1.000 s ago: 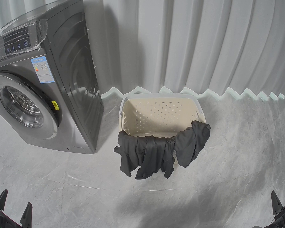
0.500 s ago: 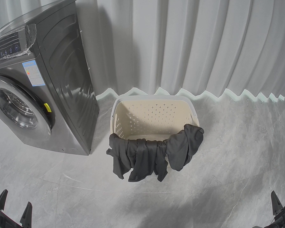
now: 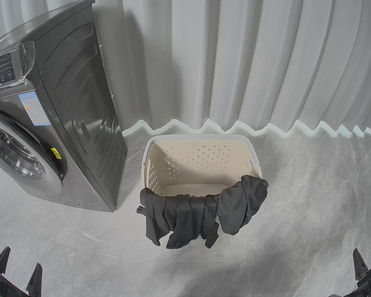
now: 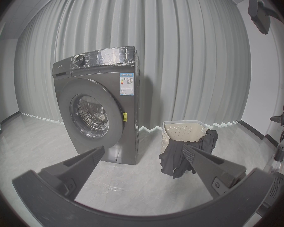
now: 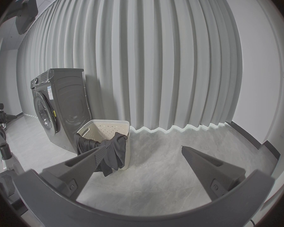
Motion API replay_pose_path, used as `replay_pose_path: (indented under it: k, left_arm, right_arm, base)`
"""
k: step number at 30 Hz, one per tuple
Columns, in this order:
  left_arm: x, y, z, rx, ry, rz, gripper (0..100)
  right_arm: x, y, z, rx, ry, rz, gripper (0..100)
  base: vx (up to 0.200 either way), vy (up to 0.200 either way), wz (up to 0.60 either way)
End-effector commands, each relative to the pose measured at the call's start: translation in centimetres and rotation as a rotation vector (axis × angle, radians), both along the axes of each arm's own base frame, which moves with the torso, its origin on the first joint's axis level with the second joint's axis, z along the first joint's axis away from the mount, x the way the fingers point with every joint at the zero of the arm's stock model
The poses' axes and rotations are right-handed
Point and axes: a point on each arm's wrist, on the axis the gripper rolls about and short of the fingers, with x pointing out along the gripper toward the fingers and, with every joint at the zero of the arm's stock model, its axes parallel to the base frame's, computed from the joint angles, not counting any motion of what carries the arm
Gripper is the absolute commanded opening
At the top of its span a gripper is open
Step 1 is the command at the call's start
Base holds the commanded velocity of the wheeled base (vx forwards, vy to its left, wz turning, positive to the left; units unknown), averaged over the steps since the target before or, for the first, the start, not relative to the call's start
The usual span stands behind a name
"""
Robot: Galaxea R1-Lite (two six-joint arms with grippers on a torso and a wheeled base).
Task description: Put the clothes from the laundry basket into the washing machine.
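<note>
A cream laundry basket (image 3: 198, 137) stands on the floor beside a grey washing machine (image 3: 70, 104). The machine's round door (image 3: 16, 153) is ajar. Dark grey clothes (image 3: 193, 217) hang over the basket's near rim and down its outside. My left gripper (image 3: 22, 256) is low at the near left, open and holding nothing, well short of the basket. My right gripper (image 3: 367, 244) is at the near right, also open and holding nothing. From the left wrist, the open left gripper (image 4: 143, 148) faces the washing machine (image 4: 97, 104) and the clothes (image 4: 176, 158). Beyond the open right gripper (image 5: 144, 148) hang the clothes (image 5: 112, 152).
White pleated curtains (image 3: 243, 54) run along the wall behind the basket and the machine. Grey marbled floor (image 3: 309, 211) lies open to the right of the basket and between it and my grippers.
The whole head picture has shifted, so the camera has moved: machine and basket sit further left, and the basket looks slightly nearer. Both grippers keep their places and stay open.
</note>
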Motion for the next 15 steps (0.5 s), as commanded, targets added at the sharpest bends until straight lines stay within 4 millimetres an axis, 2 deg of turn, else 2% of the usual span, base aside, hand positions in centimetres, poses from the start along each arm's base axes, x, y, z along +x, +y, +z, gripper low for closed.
replay_pose_path:
  k: [1, 6, 15]
  left_arm:
    - [-0.02, 0.00, -0.49, -0.003, -0.001, 0.000, 100]
    - [-0.02, 0.00, -0.49, -0.003, -0.001, 0.000, 100]
    - [-0.02, 0.00, -0.49, 0.003, -0.001, 0.000, 100]
  right_arm:
    - [0.01, 0.00, -0.53, 0.000, 0.001, -0.001, 100]
    - [0.01, 0.00, -0.53, 0.000, 0.001, 0.000, 100]
    - [0.01, 0.00, -0.53, 0.000, 0.001, -0.001, 100]
  base:
    - [0.200, 0.000, 0.00]
    - [0.200, 0.000, 0.00]
    - [0.000, 0.000, 0.00]
